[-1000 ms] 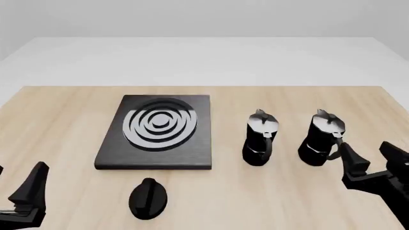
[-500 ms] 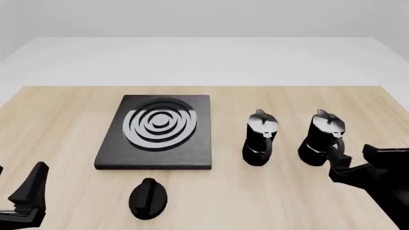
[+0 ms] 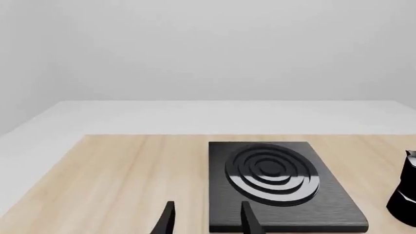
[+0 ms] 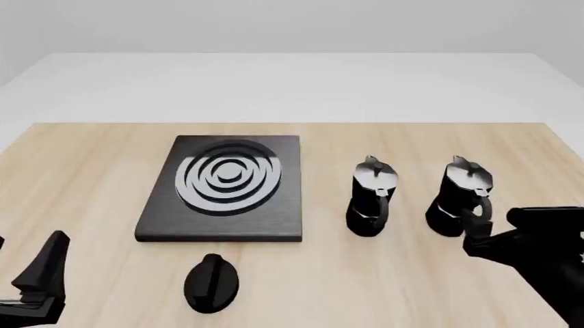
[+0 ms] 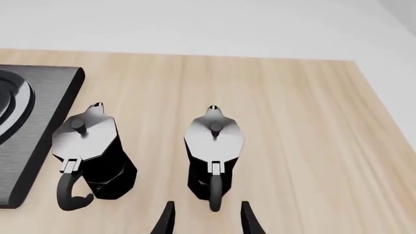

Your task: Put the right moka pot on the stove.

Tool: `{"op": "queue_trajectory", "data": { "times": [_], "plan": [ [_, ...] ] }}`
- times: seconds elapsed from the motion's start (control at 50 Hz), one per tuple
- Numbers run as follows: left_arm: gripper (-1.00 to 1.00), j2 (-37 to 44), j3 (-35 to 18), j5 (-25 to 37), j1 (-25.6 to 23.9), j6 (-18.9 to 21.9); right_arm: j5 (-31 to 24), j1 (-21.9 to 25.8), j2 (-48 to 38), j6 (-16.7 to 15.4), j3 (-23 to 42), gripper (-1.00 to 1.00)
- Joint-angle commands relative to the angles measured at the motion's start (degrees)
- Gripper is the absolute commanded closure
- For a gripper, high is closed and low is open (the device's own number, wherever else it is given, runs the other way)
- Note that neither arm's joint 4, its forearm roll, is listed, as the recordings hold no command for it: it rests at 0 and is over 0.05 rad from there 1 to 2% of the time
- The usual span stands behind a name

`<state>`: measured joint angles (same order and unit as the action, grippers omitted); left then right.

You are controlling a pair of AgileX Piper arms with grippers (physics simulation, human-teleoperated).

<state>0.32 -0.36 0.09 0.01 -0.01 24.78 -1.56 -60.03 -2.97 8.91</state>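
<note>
No brand, label or writing anywhere. Right moka pot (image 4: pixel 461 196) upright on wooden table (image 4: pixel 91 178), well right of stove (image 4: pixel 226 188), handle lined up between spread fingers of right gripper (image 5: pixel 204 219), ungrasped. Second moka pot (image 4: pixel 373 197) between pot and stove. Black oval knob (image 4: pixel 212 283) before stove. Left gripper (image 3: pixel 204 222) spread, empty, mostly cut off.

— Where's the right moka pot (image 4: pixel 461 197)?
— Upright on the wood at three o'clock from its twin; black faceted body, silvery lid, handle toward six o'clock.
— And the stove (image 4: pixel 223 188)?
— Flat black slab, silver rings, lying off at nine o'clock.
</note>
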Motion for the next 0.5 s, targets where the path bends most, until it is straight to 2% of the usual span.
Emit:
{"op": "queue_trajectory", "data": {
  "times": [0.02, 0.18, 0.26, 0.5],
  "plan": [
    [-1.00, 0.01, 0.00, 0.00, -0.01, 0.01, 3.19, -0.28, -6.21, 0.00, 1.70, -1.00],
    [-1.00, 0.00, 0.00, 0.00, 0.00, -0.01, 5.78, -0.53, -10.18, -0.18, 2.14, -1.00],
    [-1.00, 0.00, 0.00, 0.00, 0.01, 0.00, 9.34, -1.03, -14.03, -0.97, 1.38, -1.00],
    [-1.00, 0.00, 0.00, 0.00, 0.00, 0.00, 12.82, -1.89, -19.51, -2.76, 1.91, -1.00]
  ]
}}
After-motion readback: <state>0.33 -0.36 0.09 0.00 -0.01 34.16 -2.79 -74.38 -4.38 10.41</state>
